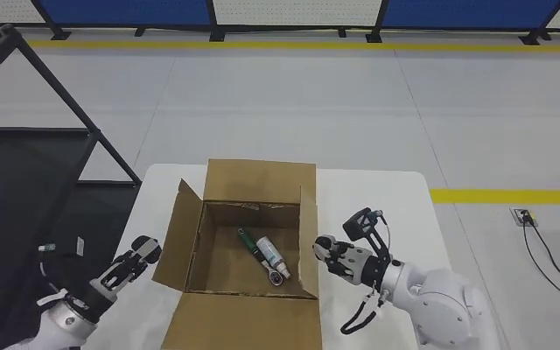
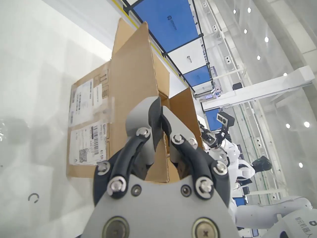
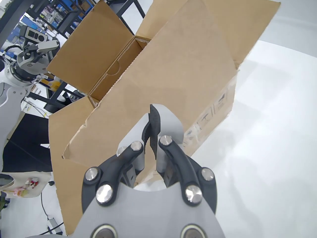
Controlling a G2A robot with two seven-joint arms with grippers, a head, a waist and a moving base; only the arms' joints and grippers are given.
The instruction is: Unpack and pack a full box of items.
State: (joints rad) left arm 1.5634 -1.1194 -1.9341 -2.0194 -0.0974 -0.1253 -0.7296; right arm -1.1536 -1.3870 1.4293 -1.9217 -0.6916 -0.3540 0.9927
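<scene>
An open cardboard box (image 1: 254, 293) stands mid-table with its flaps raised. On its floor lie a green tube (image 1: 248, 241) and a white bottle with a grey cap (image 1: 274, 261), side by side. My left gripper (image 1: 144, 249) is shut and empty, just off the box's left flap (image 1: 173, 254); in the left wrist view its fingertips (image 2: 158, 107) meet in front of that flap's edge. My right gripper (image 1: 322, 250) is shut and holds nothing, close beside the right flap (image 1: 308, 232). From the right wrist, that gripper (image 3: 154, 111) faces the flap's outer side (image 3: 173, 75).
The white table (image 1: 385, 201) has bare room on both sides of the box. A black frame (image 1: 61, 114) stands off the table's left side. The front flap (image 1: 245, 324) lies out over the near table edge.
</scene>
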